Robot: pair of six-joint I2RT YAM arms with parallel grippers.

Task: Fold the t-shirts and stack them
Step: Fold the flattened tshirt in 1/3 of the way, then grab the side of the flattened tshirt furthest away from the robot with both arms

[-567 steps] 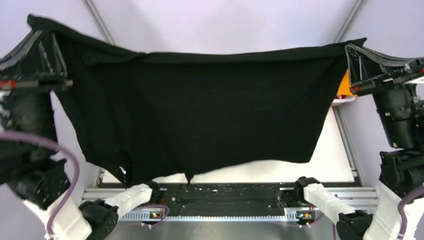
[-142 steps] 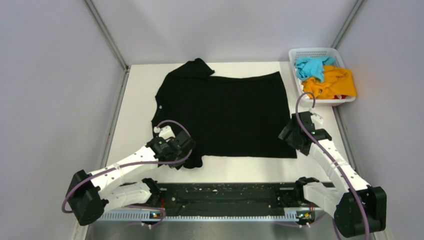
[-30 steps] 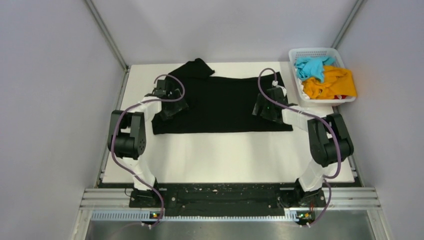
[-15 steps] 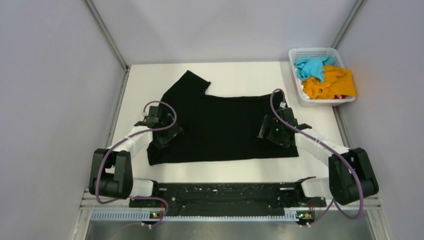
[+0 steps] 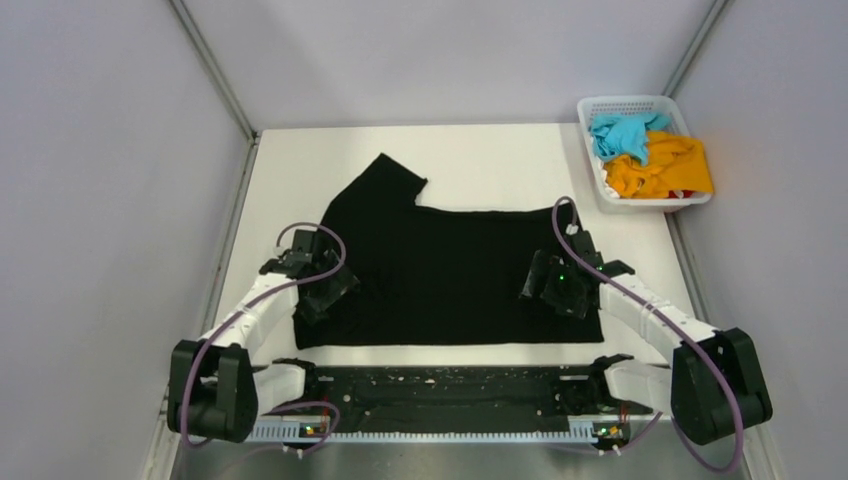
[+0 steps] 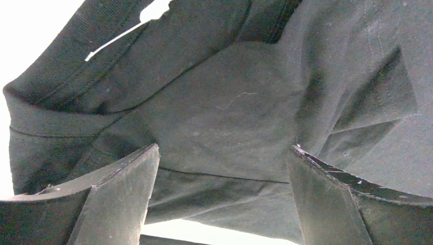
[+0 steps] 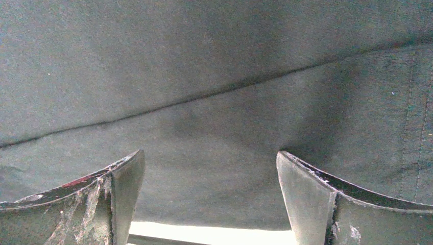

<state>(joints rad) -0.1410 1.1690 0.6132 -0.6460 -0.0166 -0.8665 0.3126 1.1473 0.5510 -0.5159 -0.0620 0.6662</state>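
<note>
The black t-shirt [image 5: 440, 270] lies folded flat on the white table [image 5: 480, 160], its near edge close to the front rail and one sleeve [image 5: 385, 180] sticking out at the far left. My left gripper [image 5: 322, 292] rests open on the shirt's left end. In the left wrist view the shirt's collar and seams [image 6: 224, 102] fill the space ahead of the left gripper [image 6: 223, 149]. My right gripper [image 5: 548, 285] rests open on the shirt's right end, with flat black cloth [image 7: 214, 92] under the right gripper [image 7: 209, 153]. The turquoise t-shirt [image 5: 622, 132] and the orange t-shirt [image 5: 665, 165] lie crumpled in the basket.
A white lattice basket [image 5: 590, 105] stands at the far right corner of the table. A black rail [image 5: 440, 385] with the arm bases runs along the near edge. Grey walls close in the left, right and far sides.
Both arms have drawn back toward the near edge, and the black t-shirt has slid with them across the table. Its far-left sleeve now lies spread out.
</note>
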